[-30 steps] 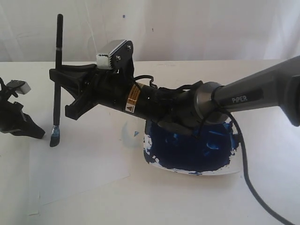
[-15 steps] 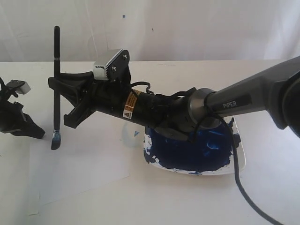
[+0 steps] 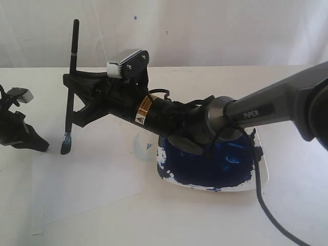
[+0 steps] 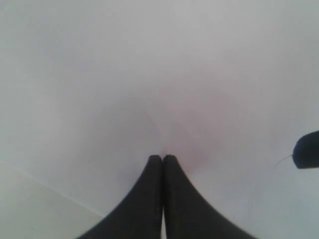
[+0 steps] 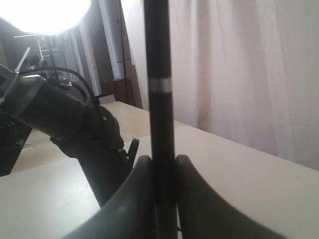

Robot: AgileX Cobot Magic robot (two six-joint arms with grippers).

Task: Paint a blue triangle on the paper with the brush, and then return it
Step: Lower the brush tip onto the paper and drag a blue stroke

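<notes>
Clamps the long thin black-handled paintbrush (image 3: 74, 43) near upright in the right gripper (image 3: 71, 101), blue-stained tip pointing down at the far edge of the plain white rectangular paper (image 3: 87, 179), with the empty left gripper (image 4: 162, 158) pinched shut just beside that tip.

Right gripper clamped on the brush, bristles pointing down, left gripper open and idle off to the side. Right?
One thing is off: the left gripper is shut, not open. The left wrist view shows its fingers pressed together with nothing between them. The rest holds: the right gripper is clamped on the brush, bristles pointing down, and the left one sits idle off to the side.
</notes>
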